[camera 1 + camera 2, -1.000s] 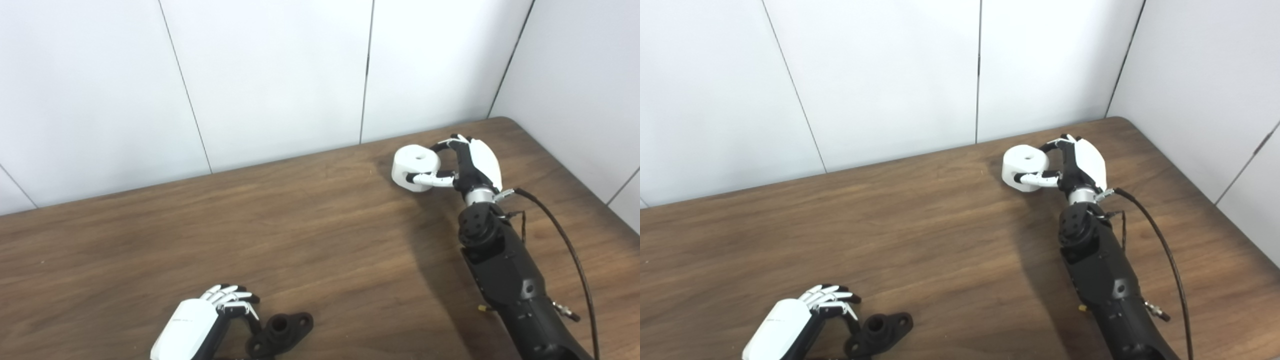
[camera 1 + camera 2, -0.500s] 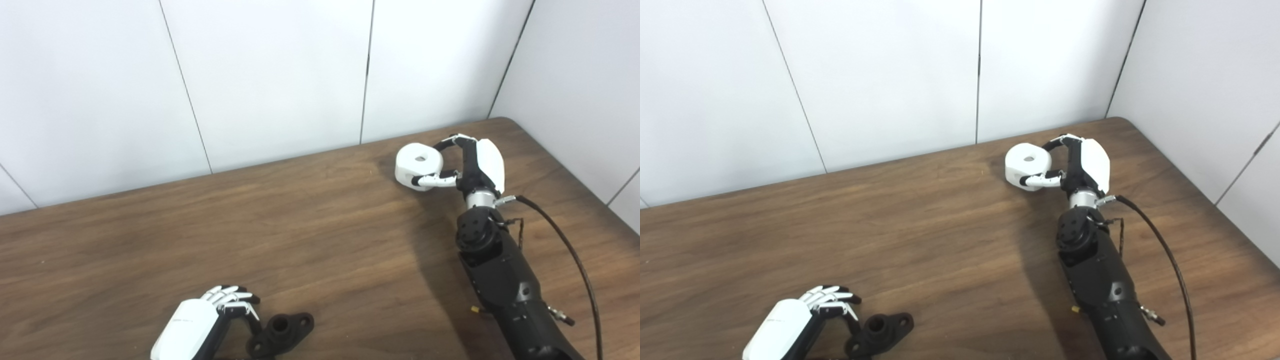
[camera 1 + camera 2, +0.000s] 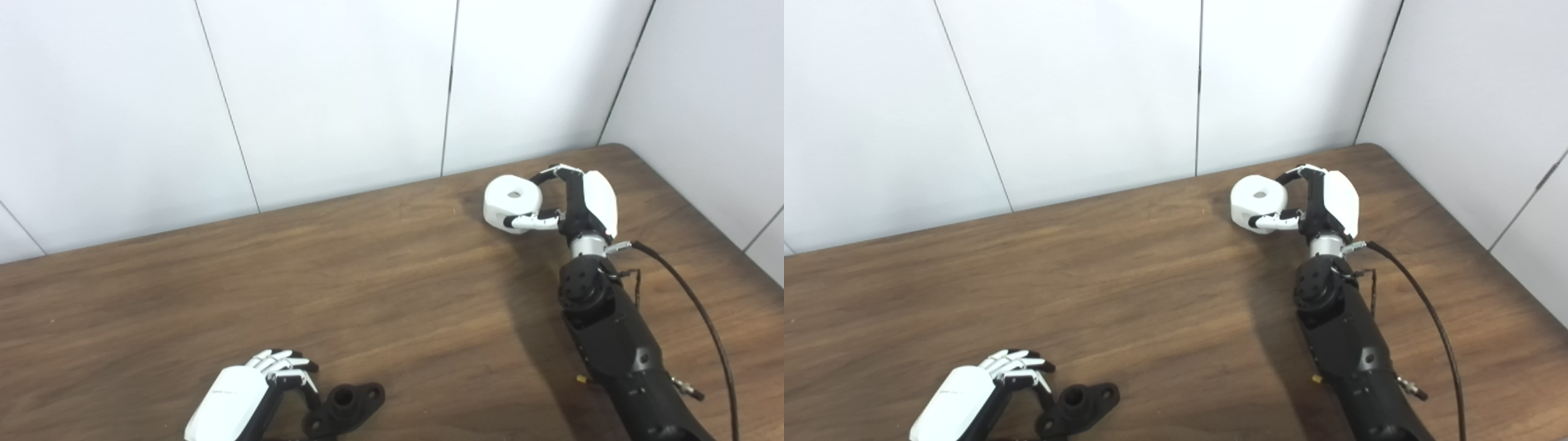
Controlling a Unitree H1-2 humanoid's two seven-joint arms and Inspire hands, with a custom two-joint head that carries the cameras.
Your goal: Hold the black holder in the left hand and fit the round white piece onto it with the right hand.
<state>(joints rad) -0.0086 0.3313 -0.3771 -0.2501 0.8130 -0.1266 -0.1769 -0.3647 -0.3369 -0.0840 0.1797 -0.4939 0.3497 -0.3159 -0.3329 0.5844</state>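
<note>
One black holder lies flat at the table's near edge, with a raised round collar and a hole in it. The left hand sits just beside it, fingers curled and holding its left end. One white piece, a thick round puck with a center hole, is clamped in the right hand at the far right.

Table: we note dark brown wood grain, smooth, low sheen. White piece, upper right: matt plastic look. Holder, bottom edge: black, matt, looks like plastic. Right hand and left hand: we see glossy white shells over black parts. Right forearm: black, semi-matt casing, with a silvery metal ring at the wrist. Cable: black, smooth. Wall: white, smooth matt panels.
</note>
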